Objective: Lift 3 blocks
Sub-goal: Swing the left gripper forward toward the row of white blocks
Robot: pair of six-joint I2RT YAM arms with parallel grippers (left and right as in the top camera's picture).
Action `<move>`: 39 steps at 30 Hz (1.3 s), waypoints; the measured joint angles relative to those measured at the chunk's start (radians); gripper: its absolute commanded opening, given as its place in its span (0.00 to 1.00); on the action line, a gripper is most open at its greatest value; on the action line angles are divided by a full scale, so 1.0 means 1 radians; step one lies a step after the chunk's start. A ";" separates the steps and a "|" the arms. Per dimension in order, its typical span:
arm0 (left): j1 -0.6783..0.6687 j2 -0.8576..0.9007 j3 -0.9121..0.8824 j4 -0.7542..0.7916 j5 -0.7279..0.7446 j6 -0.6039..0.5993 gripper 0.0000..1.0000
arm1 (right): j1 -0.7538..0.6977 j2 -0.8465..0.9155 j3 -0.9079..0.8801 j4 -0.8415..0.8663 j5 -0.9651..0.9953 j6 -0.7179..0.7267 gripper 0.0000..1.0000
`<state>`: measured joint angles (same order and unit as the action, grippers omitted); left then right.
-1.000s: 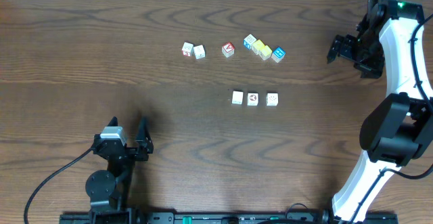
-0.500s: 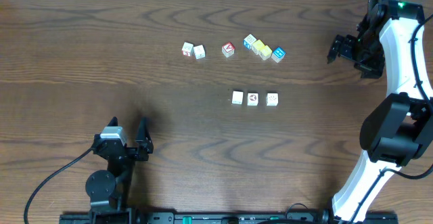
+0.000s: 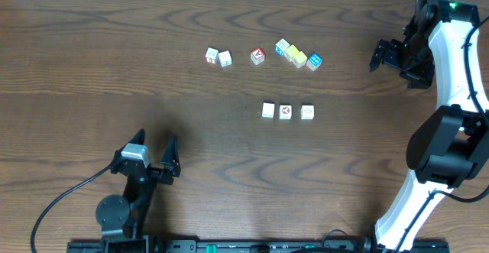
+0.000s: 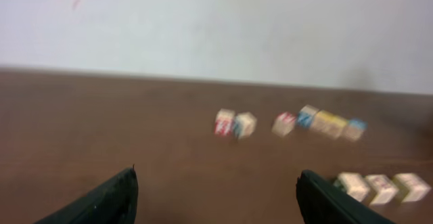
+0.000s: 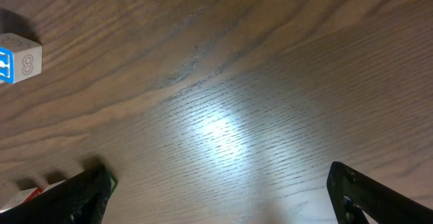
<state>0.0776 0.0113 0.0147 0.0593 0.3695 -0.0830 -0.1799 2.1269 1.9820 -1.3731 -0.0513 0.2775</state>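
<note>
As the 3 blocks (image 3: 285, 111) lie in a short straight row a little right of the centre of the table (image 3: 84, 77), each rests flat on the wood with a small gap to its neighbour: left block (image 3: 268, 111), middle block (image 3: 285, 112), right block (image 3: 307, 111). All 3 are cream-white with faint reddish marks on top; nothing touches them. The left wrist view shows the same row at its lower right, blurred (image 4: 381, 188).

Beyond the row, toward the far edge, stands a second line of cubes, well apart from the blocks. 2 white cubes (image 3: 218, 56) with red and blue marks sit just beside each other at its left end. 1 red-faced cube (image 3: 257, 56) stands alone next to them. At the right end, a cluster of 4 (image 3: 298, 55) runs diagonally, its members touching or nearly so: 1 blue-and-white, 2 yellow, then 1 blue-faced cube (image 3: 314, 60), which also appears at the left edge of the right wrist view (image 5: 17, 58).

Left gripper (image 3: 157, 138) is at the near left of the table, well apart from the blocks, jaws spread wide and holding nothing; its fingers frame bare wood (image 4: 216, 190). Right gripper (image 3: 374, 57) is at the far right, pointing straight down and clear of the cluster, jaws fully parted and holding nothing (image 5: 216, 183).
</note>
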 measured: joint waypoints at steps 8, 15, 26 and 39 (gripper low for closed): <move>0.000 0.002 -0.008 0.437 0.068 0.017 0.75 | 0.000 0.000 0.000 -0.002 0.000 0.000 0.99; 0.000 0.003 -0.008 0.543 0.077 0.061 0.75 | 0.000 0.000 0.001 -0.002 0.000 0.000 0.99; 0.000 0.029 0.179 0.346 0.077 0.064 0.75 | 0.000 0.000 0.001 -0.002 0.000 0.000 0.99; 0.000 0.545 0.615 -0.189 0.078 0.083 0.75 | 0.000 0.000 0.001 -0.002 0.000 0.000 0.99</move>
<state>0.0780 0.5560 0.6300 -0.1295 0.4477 0.0002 -0.1802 2.1269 1.9831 -1.3750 -0.0513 0.2775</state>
